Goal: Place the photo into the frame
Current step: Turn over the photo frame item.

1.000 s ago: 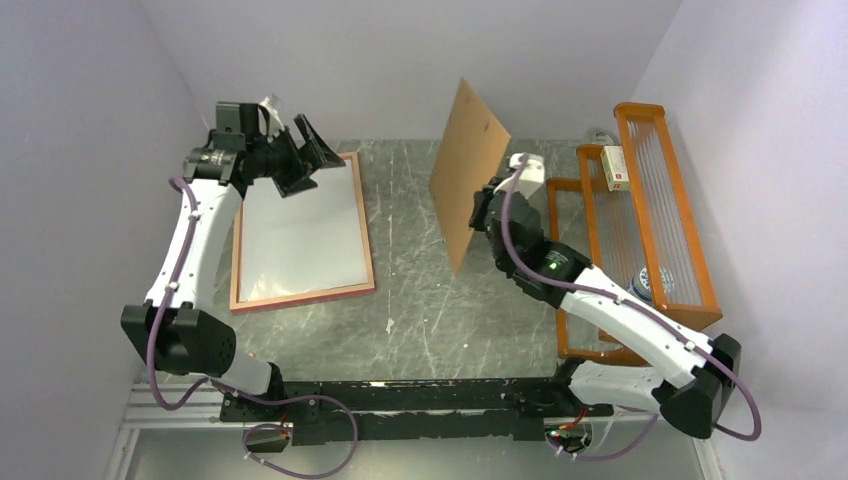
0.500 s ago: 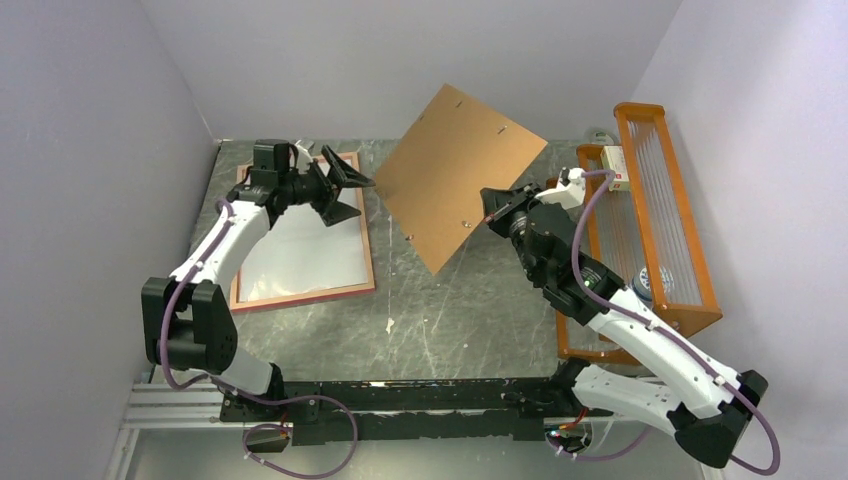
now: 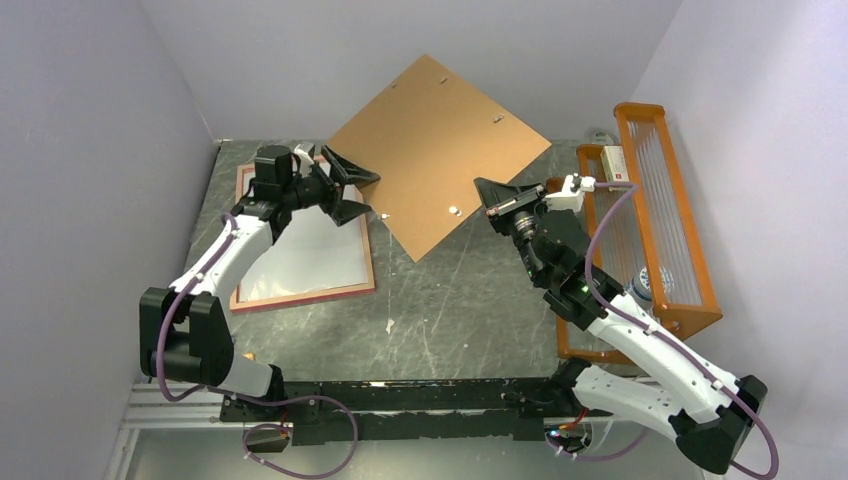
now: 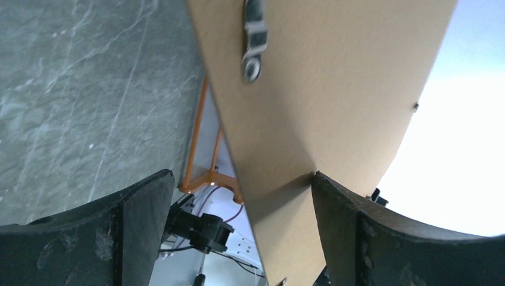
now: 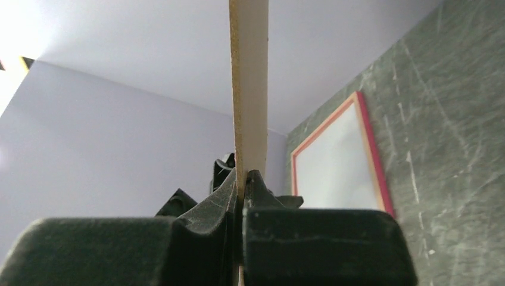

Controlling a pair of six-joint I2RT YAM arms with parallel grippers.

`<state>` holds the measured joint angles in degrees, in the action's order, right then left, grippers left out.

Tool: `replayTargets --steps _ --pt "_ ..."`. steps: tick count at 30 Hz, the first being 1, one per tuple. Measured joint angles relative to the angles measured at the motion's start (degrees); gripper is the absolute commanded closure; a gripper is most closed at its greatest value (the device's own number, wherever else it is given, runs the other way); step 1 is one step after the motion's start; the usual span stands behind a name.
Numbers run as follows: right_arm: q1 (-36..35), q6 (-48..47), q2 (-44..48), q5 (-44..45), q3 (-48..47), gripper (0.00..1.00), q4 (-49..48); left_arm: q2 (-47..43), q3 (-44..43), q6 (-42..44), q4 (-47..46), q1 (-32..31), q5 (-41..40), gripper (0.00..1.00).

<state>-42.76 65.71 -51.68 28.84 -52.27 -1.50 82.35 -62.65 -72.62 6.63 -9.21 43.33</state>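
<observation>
The frame lies flat at the table's left, its pink and wood-coloured border around a white sheet, the photo with its plain white back up. My right gripper is shut on the edge of the brown backing board and holds it raised and tilted over the middle. In the right wrist view the board's thin edge stands clamped in that gripper, with the frame beyond. My left gripper is open astride the board's left corner. In the left wrist view the board touches one finger.
An orange wire rack stands along the right wall, with a small white and red box on it and a round tin behind its wires. Pale walls close in on the left, back and right. The marbled table is dark green.
My right arm has swung the board from upright and edge-on to broadside, up and leftward. My left gripper has moved right, off the frame's far end, to the board's left corner.
</observation>
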Motion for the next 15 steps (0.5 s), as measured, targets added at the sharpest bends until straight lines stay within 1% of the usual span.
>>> replayTargets --steps 2,4,8,11,12,14,15 --pt "0.1 1.3 0.0 -1.1 0.3 1.00 -1.0 0.0 0.5 -2.0 -3.4 0.0 0.3 0.27" --pt "0.3 2.6 0.0 -1.8 0.6 1.00 -1.3 0.0 1.2 -4.7 -8.7 0.0 0.4 0.43" --pt "0.5 5.1 0.0 -2.9 1.6 1.00 -2.1 0.0 2.9 -9.6 -19.3 0.0 0.2 0.68" --pt "0.8 6.9 0.3 -2.7 2.5 1.00 -2.1 0.0 3.3 -12.8 -25.4 0.1 -0.2 0.95" --pt "0.9 7.8 0.5 -2.6 3.0 0.95 -2.1 -0.1 3.3 -14.0 -27.4 0.1 -0.4 0.97" --pt "1.0 9.8 1.0 -2.5 3.8 0.73 -1.8 -0.6 3.0 -15.6 -30.5 0.2 -0.5 0.98" --pt "1.0 10.4 1.3 -2.5 4.0 0.59 -1.8 -0.9 2.9 -15.8 -31.2 0.3 -0.5 0.97"
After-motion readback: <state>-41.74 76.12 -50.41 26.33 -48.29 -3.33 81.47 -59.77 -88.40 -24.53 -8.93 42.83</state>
